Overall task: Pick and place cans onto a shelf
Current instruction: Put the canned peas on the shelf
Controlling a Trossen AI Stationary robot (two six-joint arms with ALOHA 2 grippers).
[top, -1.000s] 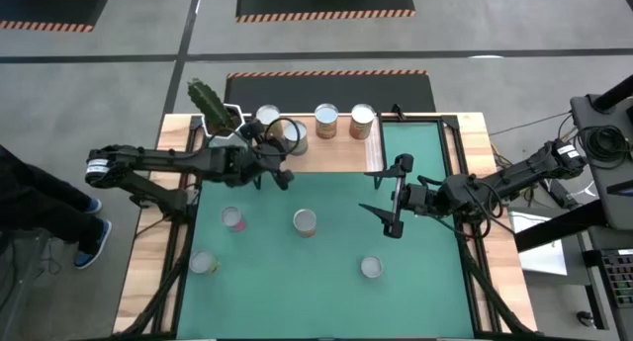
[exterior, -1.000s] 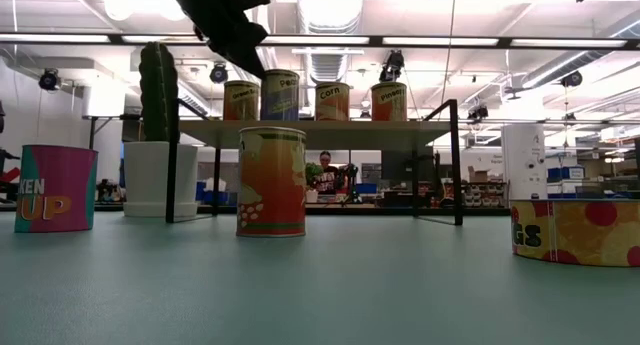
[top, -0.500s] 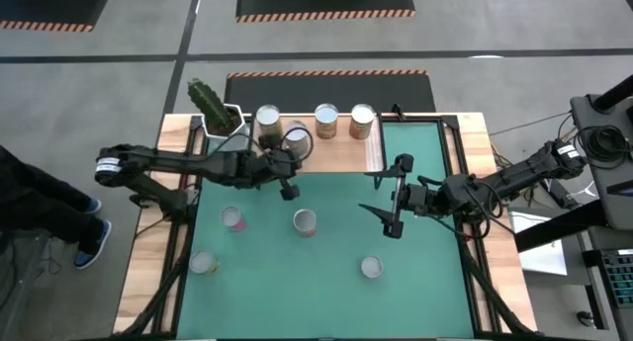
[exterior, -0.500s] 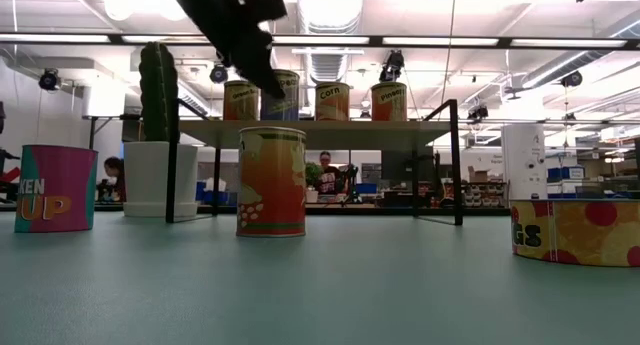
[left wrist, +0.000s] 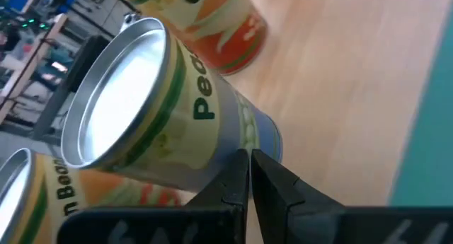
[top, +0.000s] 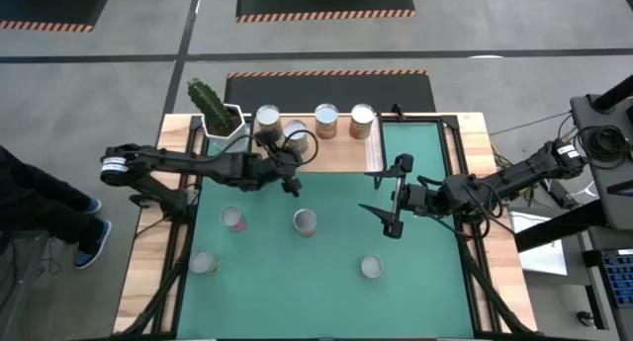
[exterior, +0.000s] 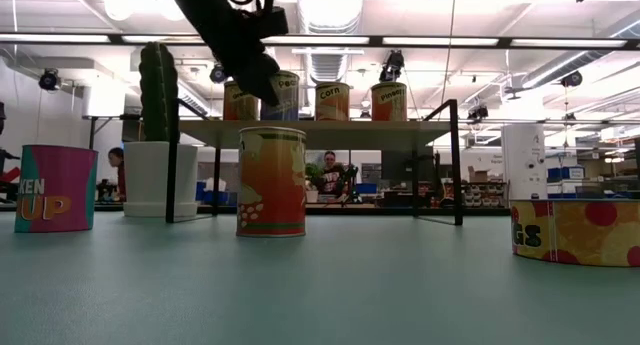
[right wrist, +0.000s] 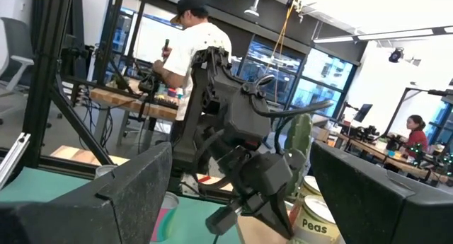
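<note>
The left gripper (top: 290,186) is hanging with its two dark fingers (left wrist: 233,191) pressed together on nothing, just in front of the low light-wood shelf on thin black legs (top: 336,153), its tips pointing at a shiny-topped tin with a green, blue and pale label reading "Pea…" (left wrist: 170,124) that is standing on the board. In the wrist view a neighbouring tin lettered "Bean…" (left wrist: 28,194) is showing beside it and an orange-labelled one (left wrist: 219,25) behind. Seen from table height, four tins are lining the shelf; one label is reading "corn" (exterior: 333,101). On the matte green table mat (top: 435,282) four more cans are standing loose: a tall orange and pale one (exterior: 271,181) at the centre, a pink and teal one with "UP" in orange letters (exterior: 55,188) to one side, a yellow one with red circles (exterior: 575,231) to the other, and a fourth nearer the front edge (top: 204,263). The right gripper (top: 386,199) is waiting over the mat with its jaws spread wide and empty. A green cactus in a white pot (top: 213,109) is sitting at the shelf's left end.
</note>
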